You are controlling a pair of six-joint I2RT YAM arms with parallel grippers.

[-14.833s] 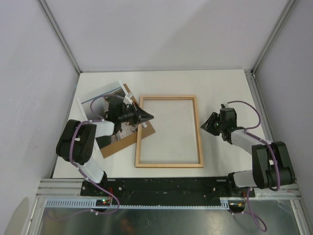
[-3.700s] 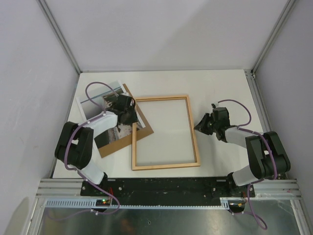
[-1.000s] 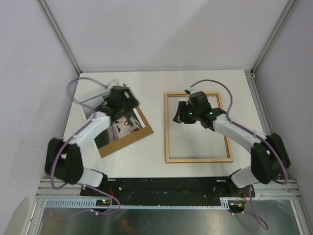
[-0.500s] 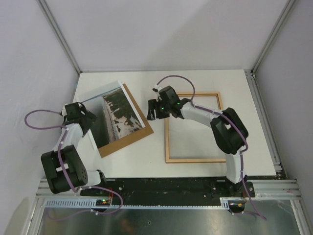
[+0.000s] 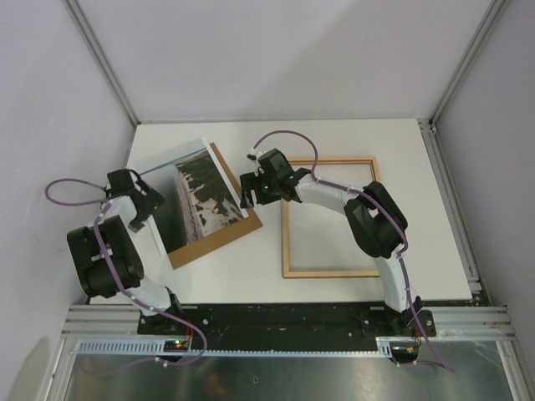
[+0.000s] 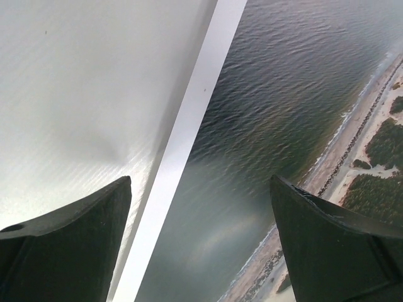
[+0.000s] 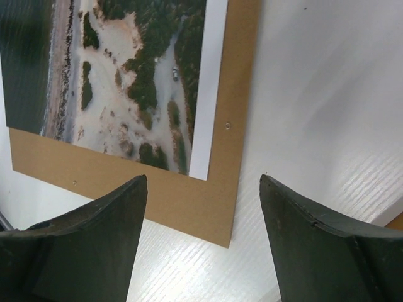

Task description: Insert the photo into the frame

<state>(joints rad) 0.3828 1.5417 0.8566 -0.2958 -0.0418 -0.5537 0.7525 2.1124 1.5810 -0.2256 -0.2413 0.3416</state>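
Observation:
The photo (image 5: 191, 194), an aerial coastline print, lies at the left of the table on a brown backing board (image 5: 219, 237). The wooden frame (image 5: 286, 242) lies empty to its right, apart from it. My left gripper (image 5: 142, 213) hangs open over the photo's left side. In the left wrist view its jaws straddle the photo (image 6: 283, 126) at the white border and grey-green water, holding nothing. My right gripper (image 5: 247, 192) hovers open by the photo's right edge. The right wrist view shows the photo (image 7: 126, 75), the board's corner (image 7: 214, 189) and bare table between the fingers.
White table (image 5: 351, 138) inside an enclosure with grey walls and metal corner posts (image 5: 100, 58). The frame sits right of centre. Both arms' cables loop above the table; the right arm stretches across the frame's upper left corner.
The right arm has swung left from the frame's right edge to the photo's right edge. The left arm has pulled back to the photo's left side. Both sets of jaws have widened.

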